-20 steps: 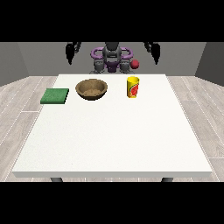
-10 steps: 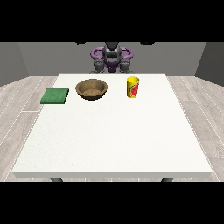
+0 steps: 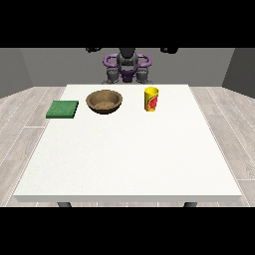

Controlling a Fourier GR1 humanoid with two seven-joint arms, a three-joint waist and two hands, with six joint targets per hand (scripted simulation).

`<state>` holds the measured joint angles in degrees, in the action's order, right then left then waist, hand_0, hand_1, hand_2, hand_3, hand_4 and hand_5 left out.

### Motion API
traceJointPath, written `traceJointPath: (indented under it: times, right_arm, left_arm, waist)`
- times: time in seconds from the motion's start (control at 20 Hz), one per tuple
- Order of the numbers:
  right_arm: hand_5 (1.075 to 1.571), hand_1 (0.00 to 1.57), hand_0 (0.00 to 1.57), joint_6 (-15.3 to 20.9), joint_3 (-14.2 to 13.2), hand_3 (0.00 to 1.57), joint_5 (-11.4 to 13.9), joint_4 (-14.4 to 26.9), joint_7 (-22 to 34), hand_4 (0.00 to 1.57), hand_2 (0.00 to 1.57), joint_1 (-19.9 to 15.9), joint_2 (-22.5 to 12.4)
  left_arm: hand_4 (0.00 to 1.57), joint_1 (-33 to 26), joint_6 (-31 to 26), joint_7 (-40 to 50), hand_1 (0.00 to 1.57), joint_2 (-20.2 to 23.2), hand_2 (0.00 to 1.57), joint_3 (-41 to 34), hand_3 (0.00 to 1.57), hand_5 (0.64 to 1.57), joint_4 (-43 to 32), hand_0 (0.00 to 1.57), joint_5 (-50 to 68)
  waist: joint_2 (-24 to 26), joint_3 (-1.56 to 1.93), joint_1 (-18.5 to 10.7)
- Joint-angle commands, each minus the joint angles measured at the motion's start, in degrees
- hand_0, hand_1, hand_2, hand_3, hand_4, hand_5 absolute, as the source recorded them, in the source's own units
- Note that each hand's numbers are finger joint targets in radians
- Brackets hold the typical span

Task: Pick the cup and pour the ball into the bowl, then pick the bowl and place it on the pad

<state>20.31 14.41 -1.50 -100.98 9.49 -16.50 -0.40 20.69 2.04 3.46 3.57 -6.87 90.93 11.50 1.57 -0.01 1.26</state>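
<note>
Both hands are raised high behind the table, at the upper edge of the scene. The hand at the view's left (image 3: 93,49) and the hand at the view's right (image 3: 169,50) show only as small dark shapes, so whether either is spread or closed cannot be told; neither holds anything. They hang well apart from each other, one to each side of the robot's head, and well above everything on the table (image 3: 129,159).

Below them, along the far side of the table, the yellow cup (image 3: 151,99) stands upright, nearer the hand at the view's right. The brown bowl (image 3: 104,101) sits near it towards the view's left, and the green pad (image 3: 63,109) lies flat beyond the bowl, close to the left edge. The ball is not visible; it may sit inside the cup, though the view cannot confirm that.

The task appears to be already under way, with the cup not yet grasped. The next move probably calls for the hand at the view's right to come down beside the cup and close around its side, keeping it upright.
</note>
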Motion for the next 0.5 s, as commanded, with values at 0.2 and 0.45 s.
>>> traceJointPath:
  times: [0.2, 0.45]
  right_arm:
    - [1.571, 0.00, 0.00, -1.26, -4.49, 0.69, 2.02, 5.58, -4.13, 0.72, 0.45, -4.99, -1.49]
    - [1.568, 0.00, 0.00, -4.82, -12.43, 0.65, -0.46, 8.85, -7.86, 0.68, 0.37, -8.99, -7.09]
  left_arm:
    - [0.00, -2.53, -1.16, -13.32, 0.00, -2.01, 0.00, 3.13, 0.00, 1.547, -5.81, 0.00, -4.90]
    - [0.00, -4.10, -4.41, -23.10, 0.00, -1.35, 0.00, 2.91, 0.00, 1.541, -9.50, 0.00, -4.57]
  waist:
    - [-8.48, 0.00, -0.83]
    - [-15.14, 0.00, -1.32]
